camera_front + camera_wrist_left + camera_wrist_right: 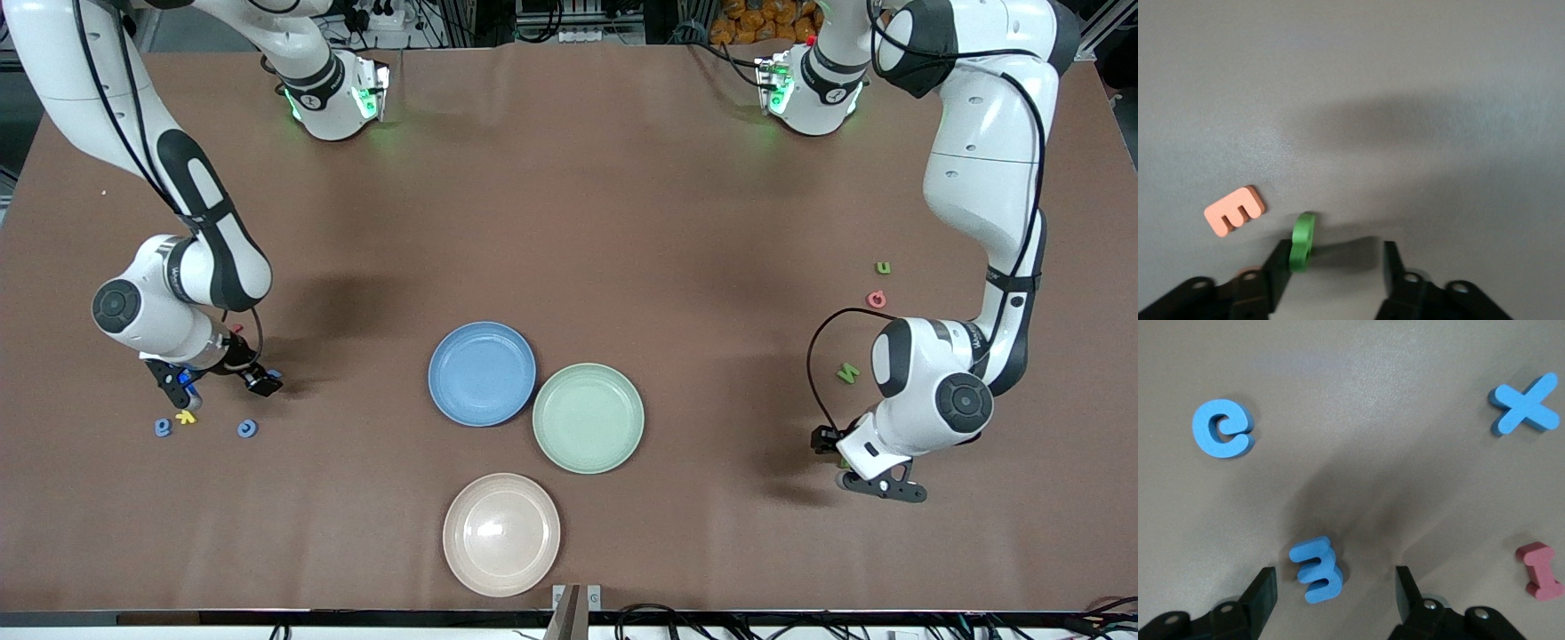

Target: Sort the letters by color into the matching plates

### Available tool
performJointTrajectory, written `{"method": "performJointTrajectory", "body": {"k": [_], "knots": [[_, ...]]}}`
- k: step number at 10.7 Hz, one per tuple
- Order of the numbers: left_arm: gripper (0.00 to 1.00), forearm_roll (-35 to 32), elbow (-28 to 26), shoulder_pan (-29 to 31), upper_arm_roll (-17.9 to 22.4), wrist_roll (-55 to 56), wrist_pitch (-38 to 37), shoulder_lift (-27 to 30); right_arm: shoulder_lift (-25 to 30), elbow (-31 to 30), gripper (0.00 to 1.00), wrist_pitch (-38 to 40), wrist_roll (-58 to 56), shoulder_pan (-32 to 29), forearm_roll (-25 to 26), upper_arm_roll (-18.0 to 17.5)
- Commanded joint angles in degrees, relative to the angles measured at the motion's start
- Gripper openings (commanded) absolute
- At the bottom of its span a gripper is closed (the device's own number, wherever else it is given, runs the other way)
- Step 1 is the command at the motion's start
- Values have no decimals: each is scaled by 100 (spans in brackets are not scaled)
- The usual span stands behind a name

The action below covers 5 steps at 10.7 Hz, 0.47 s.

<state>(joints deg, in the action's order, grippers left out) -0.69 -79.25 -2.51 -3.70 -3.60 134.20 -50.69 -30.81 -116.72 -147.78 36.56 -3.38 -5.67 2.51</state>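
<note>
1. Two plates touch mid-table: the blue plate (482, 373) and the green plate (588, 417)
2. Left gripper (1335, 267) is low at its table end, jaws open, one finger touching a tilted green letter (1302, 241)
3. Right gripper (1335, 590) is open around a blue 3 (1316, 569)

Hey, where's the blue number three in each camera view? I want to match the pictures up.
Right wrist view: the blue 3 lies flat on the table, low in the picture, between the open jaws of the right gripper.
Front view: hidden under the right gripper, toward the right arm's end of the table; it cannot be made out clearly.
Left wrist view: not in it.
Shared landmark: the right gripper.
</note>
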Motion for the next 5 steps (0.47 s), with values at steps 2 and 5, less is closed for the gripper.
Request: {"method": "performJointTrajectory", "body": {"k": [2,5], "knots": [[0,123,103,-75,36,430,-70,-11,-91,-35,65,-198,-44,57,-74,-4],[0,52,103,-75,28,430,-78,-2,-109,-43,51,-198,-52,65,-65,-4]]}}
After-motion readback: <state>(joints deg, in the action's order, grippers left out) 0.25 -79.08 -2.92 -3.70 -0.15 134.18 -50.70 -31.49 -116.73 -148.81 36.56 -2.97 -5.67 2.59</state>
